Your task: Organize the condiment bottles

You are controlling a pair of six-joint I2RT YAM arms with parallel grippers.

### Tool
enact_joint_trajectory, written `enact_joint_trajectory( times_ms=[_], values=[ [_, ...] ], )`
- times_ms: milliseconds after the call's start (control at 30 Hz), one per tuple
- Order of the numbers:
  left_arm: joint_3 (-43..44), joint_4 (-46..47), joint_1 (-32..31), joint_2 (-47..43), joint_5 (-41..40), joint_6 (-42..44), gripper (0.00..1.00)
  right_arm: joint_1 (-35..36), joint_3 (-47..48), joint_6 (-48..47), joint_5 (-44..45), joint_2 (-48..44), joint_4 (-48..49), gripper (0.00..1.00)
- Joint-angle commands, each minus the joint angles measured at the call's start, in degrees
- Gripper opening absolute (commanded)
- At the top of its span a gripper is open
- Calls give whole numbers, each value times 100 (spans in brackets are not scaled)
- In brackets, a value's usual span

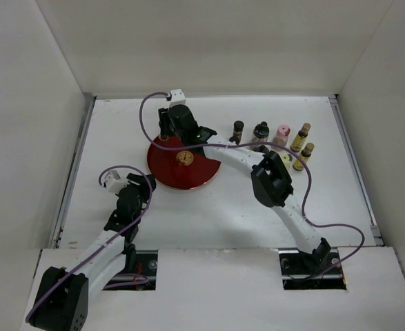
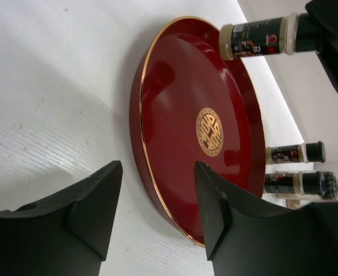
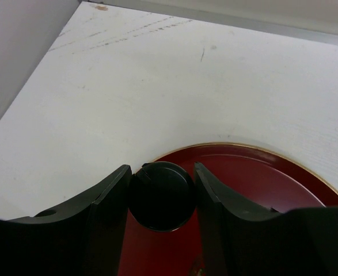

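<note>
While the right fingers (image 3: 108, 201) are clamping 1 dark-capped bottle (image 3: 160, 195) by its cap above the far rim of the red tray (image 3: 261, 172), the placing step seems to be underway; whether its base is touching the tray I cannot tell. The next move is likely calling for lowering it upright, then letting go. The left fingers (image 2: 94, 207) are about half open, holding nothing, beside the tray's near edge. Other bottles (image 1: 261, 131) are waiting on the bench (image 1: 119, 131) right of the tray.
</note>
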Motion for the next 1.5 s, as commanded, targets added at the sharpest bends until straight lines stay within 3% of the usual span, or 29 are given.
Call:
enact_joint_trajectory(
  times_ms=[0, 500, 733, 900, 1367, 1433, 1467],
  values=[
    [-182, 255, 30, -2, 39, -28, 51, 143, 479, -321, 107, 174, 262, 32],
    [-182, 255, 12, 34, 30, -28, 53, 380, 576, -445, 274, 641, 182, 36],
    [-182, 255, 30, 34, 39, -28, 53, 503, 541, -287, 344, 720, 332, 66],
    [-182, 255, 39, 7, 83, -28, 54, 503, -21, -102, 397, 176, 744, 76],
    [-199, 334, 100, 78, 162, -28, 54, 503, -1568, -67, 353, -1546, 1404, 75],
    [-191, 352, 100, 139, 162, -28, 54, 503, -1866, -137, 397, -1854, 1492, 69],
    [-191, 361, 100, 139, 170, -28, 54, 503, -2094, -155, 415, -2029, 1527, 62]
  ],
)
